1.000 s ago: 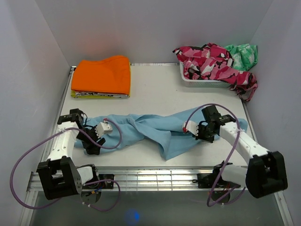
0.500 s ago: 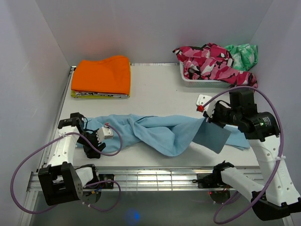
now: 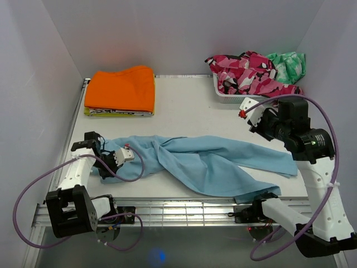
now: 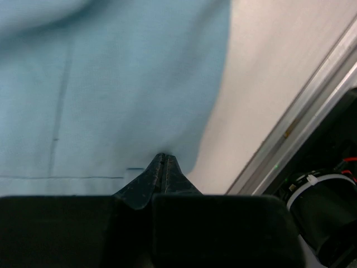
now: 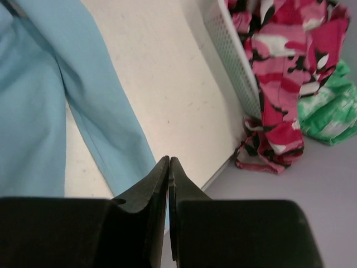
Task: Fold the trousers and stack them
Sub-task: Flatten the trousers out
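The light sky-blue trousers (image 3: 212,159) lie stretched across the near half of the table, twisted near the middle, with one leg end flat at the right. My left gripper (image 3: 105,169) is low on their left end. In the left wrist view its jaws (image 4: 162,157) are shut, tips pinching the trousers (image 4: 111,84) beside the cloth's edge. My right gripper (image 3: 252,124) hangs high above the table's right side, shut (image 5: 169,159) with nothing in it. The trousers (image 5: 33,111) lie on the table below it.
An orange folded garment (image 3: 121,89) tops a small stack at the back left. A white basket (image 3: 234,96) at the back right holds a pink camouflage garment (image 3: 251,75) and a green one (image 3: 287,64). A metal rail (image 3: 178,209) runs along the table's front edge.
My right arm lifted and swung back and right, dragging a trouser leg out. The leg has left its jaws and now lies flat. My left gripper has shut on the left end.
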{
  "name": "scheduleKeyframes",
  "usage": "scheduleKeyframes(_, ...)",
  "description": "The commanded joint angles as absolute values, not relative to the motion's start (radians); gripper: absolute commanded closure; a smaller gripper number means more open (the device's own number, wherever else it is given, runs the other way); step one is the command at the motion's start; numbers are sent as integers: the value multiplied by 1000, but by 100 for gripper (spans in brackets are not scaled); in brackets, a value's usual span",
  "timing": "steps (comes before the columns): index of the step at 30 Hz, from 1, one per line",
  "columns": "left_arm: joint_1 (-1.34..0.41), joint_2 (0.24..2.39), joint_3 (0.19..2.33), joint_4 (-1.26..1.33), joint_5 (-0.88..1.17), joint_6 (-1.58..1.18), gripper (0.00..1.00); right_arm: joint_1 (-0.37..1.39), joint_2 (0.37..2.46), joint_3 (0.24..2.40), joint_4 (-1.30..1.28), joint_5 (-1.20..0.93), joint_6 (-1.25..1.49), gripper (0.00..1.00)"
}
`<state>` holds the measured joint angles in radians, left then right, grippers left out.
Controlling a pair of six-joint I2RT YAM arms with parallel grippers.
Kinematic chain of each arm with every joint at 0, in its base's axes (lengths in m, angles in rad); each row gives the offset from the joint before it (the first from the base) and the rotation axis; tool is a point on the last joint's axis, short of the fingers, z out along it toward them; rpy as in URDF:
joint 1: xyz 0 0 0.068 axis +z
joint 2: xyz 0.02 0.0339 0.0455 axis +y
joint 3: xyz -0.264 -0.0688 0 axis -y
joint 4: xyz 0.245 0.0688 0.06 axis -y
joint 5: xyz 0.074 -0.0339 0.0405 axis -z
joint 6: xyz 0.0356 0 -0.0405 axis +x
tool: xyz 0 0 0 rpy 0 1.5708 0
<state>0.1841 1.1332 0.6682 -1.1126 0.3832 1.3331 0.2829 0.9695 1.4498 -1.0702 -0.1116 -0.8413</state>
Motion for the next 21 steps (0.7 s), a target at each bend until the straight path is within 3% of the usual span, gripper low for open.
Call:
scheduleKeyframes(1,187,1176,803,-1046,446,1263,99,204,976,1347,-1026,-63,-952,92)
scheduleKeyframes(5,186,1219,939,-1078,543,1184,100,160,1003,1220,-1113,-152,-999,92)
scheduleKeyframes(7,187,1233,1001,-1127,563,1183,98,156,1028,1167,-1143,-188,-986,78)
scheduleKeyframes(8,186,1252,1031,-1135,564,1154,91,153,1052,1155,-1147,-205,-982,67)
scheduleKeyframes(9,187,1265,1061,-1135,568,1119,82,152,1066,1141,-1144,-222,-979,41)
scheduleKeyframes(10,189,1285,1124,-1138,571,1089,72,152,1081,1137,-1117,-233,-971,30)
scheduleKeyframes(11,190,1328,1152,-1140,577,1044,41,150,1118,1132,-1100,-244,-957,22)
scheduleKeyframes(12,190,1353,1179,-1140,581,1022,23,150,1141,1131,-1082,-244,-954,14)
scheduleKeyframes(13,189,1380,1205,-1134,592,999,13,147,1166,1128,-1069,-245,-954,12)
scheduleKeyframes(21,222,1667,1379,-1097,588,933,13,68,1405,1091,-907,-196,-1005,12)
